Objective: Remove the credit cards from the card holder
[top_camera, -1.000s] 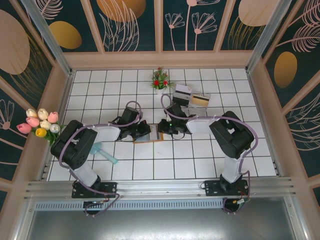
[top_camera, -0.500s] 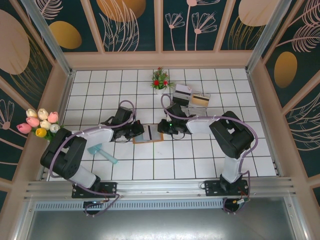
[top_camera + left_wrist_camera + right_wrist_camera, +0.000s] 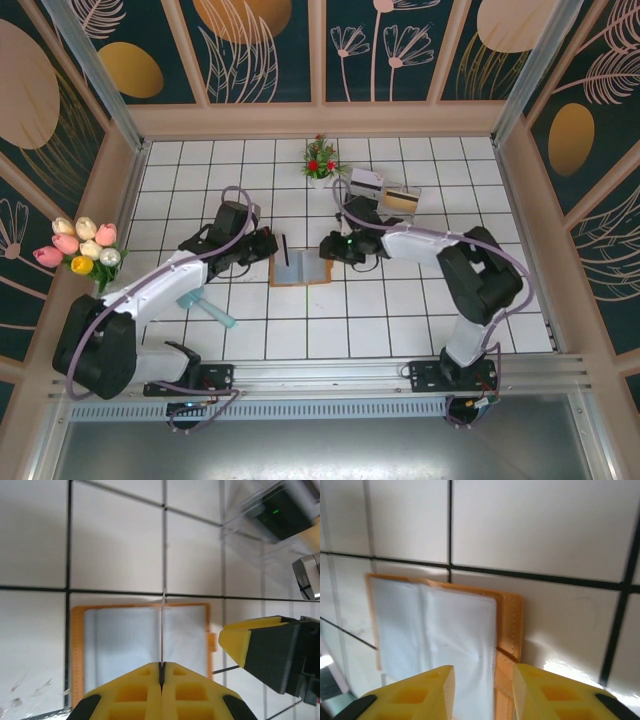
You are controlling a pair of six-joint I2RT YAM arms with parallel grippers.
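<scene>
Since a second ago the left arm has reached farther out and lifted its gripper (image 3: 161, 666) higher above the card holder's left edge, while the right gripper (image 3: 483, 686) has loosened from nearly closed to a narrow gap. The card holder lies opened flat on the white tiles in the middle of the floor, between the two grippers, its orange border framing pale inner pockets. The pockets look flat, and whether any card sits in them cannot be told. The left gripper's yellow fingers are pressed together on a credit card (image 3: 162, 625), which stands on edge above the holder's left half and looks pale with a dark stripe. The right gripper hangs over the holder's right edge with its fingers slightly parted and nothing between them. A teal rod-like object with a wider end lies on the tiles well to the left, near the left arm. Beyond the right gripper, a clear tray (image 3: 383, 206) holds a white card with a dark stripe (image 3: 365, 183) and an orange-tan card (image 3: 401, 200), both propped upright. A small potted plant with red flowers (image 3: 320, 160) stands just to the left of the tray, and a bunch of tulips (image 3: 80, 245) sits on the left wall ledge.
</scene>
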